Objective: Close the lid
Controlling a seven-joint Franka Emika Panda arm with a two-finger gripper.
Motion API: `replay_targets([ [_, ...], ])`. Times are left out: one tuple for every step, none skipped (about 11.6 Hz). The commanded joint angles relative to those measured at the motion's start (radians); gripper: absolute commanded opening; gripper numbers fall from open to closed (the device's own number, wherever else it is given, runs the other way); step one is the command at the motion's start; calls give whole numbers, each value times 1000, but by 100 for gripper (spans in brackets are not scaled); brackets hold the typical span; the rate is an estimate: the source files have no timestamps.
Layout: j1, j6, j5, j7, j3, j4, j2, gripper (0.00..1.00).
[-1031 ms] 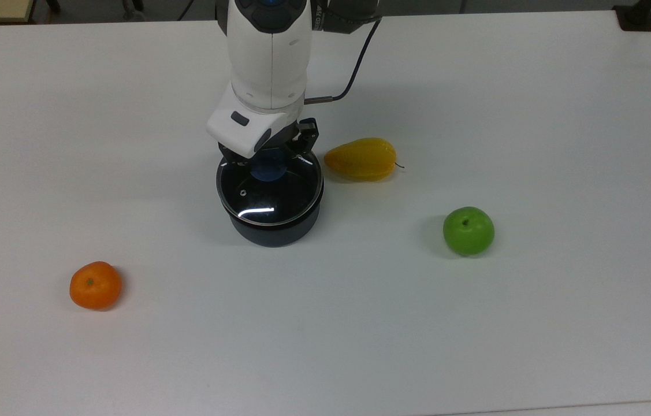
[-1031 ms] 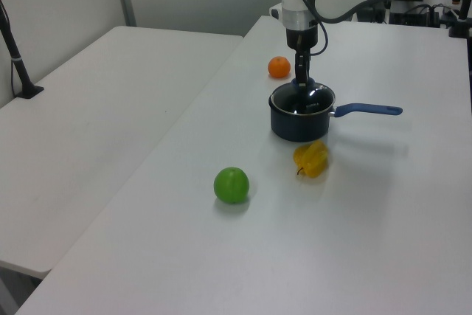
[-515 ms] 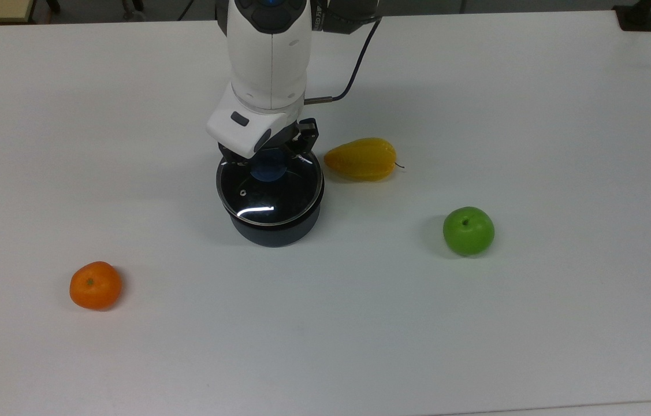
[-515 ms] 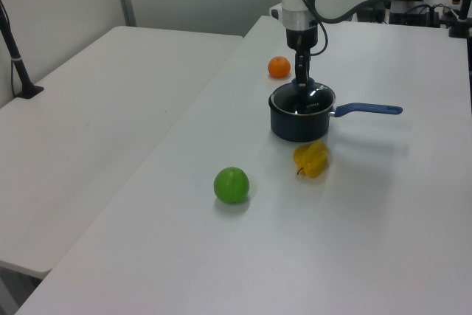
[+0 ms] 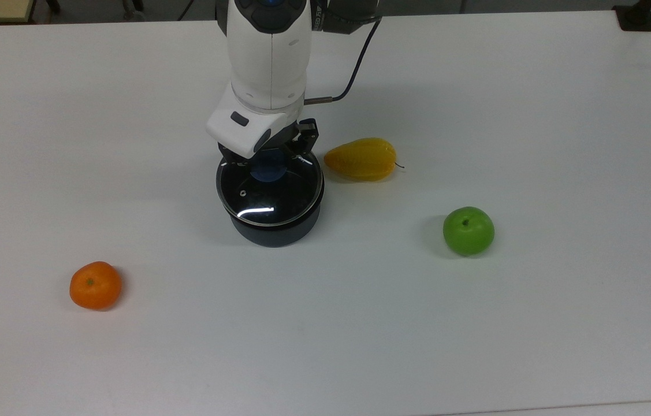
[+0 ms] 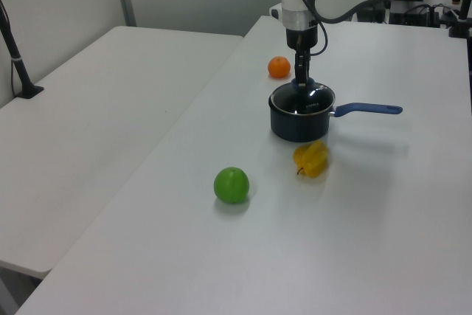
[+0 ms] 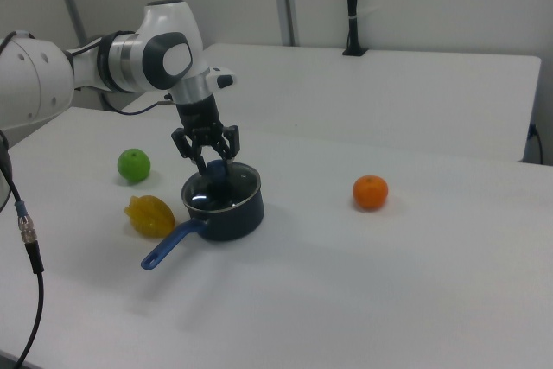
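Resting flat on the saucepan (image 5: 272, 228) at the counter (image 5: 533, 115) centre, the lid (image 5: 270, 193) is seated while its blue knob (image 5: 268, 169) is straddled by the spread end effector (image 7: 212, 160), apparently for release.

Gripper (image 6: 302, 82) points straight down at lid (image 6: 304, 100), which sits on dark saucepan (image 6: 299, 123). Orange (image 6: 279, 67) just beyond gripper; yellow fruit (image 6: 312, 158) & green apple (image 6: 231, 184) nearer camera on worktop (image 6: 354, 241).
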Motion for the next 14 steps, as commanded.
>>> replay_targets([
  [6,23,4,27,-7,8,4,42],
  [6,33,4,30,-7,8,3,42],
  [8,33,3,32,-7,6,3,42],
  [9,30,3,32,-7,-1,-2,43],
  [9,27,1,32,-7,-6,-5,52],
  [9,23,1,33,-7,-6,-5,80],
  [8,19,1,33,-8,-6,-8,87],
  [8,18,1,36,-8,-6,-13,99],
  [6,18,0,58,-10,-6,-17,100],
  [5,18,-4,75,-10,-6,-29,100],
  [3,16,-5,78,-14,-7,-39,100],
  [3,16,-5,82,-16,-14,-52,100],
  [3,19,-10,96,-18,-18,-59,100],
  [0,16,-13,116,-21,-20,-81,100],
])
